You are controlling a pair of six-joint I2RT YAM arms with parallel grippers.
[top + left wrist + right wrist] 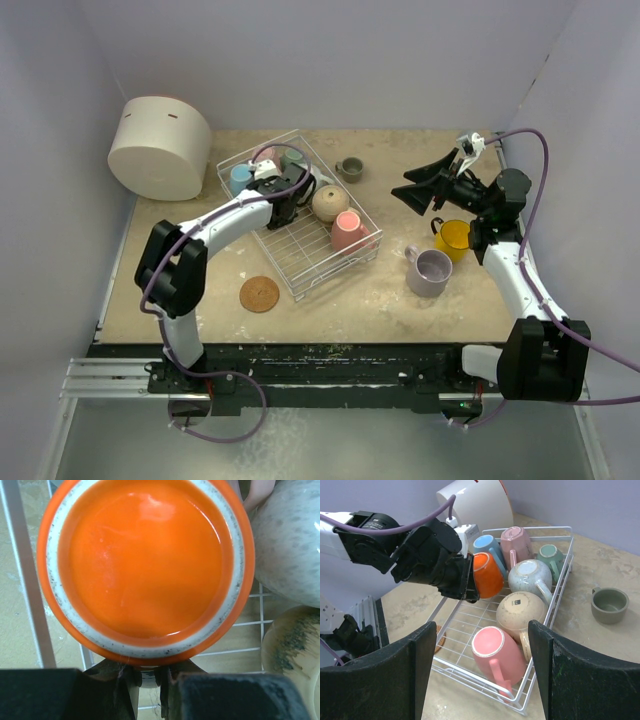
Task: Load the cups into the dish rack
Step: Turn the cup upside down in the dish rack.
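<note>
from above, the white wire dish rack sits askew on a mottled tan table; it is a grid of thin rods with low sides. the left gripper reaches into its middle. inside are a light blue mug, a rounded beige mug and a pink mug. outside it, a small olive-grey cup stands upright near the far side. a yellow mug and a lilac mug stand upright close together to the right. a flat round cork coaster lies near the rack's near corner. a big white drum-shaped container in the far left corner bears small red marks, too small to read. the right gripper hovers over the table, jaws spread, nothing between them.

the left wrist view is filled by the orange mug, a glossy round face ringed by a pale, speckled, matte band. the black fingers pinch its edge at the bottom. rack wires run beneath, and a grey-speckled white mug is just beside it.

in the right wrist view, the left gripper clamps the orange mug, upside down and leaning a little in the rack, just beside the light blue mug. behind are a second pink mug and a teal mug. the beige mug's base carries a small dark stamp, too small to read.
</note>
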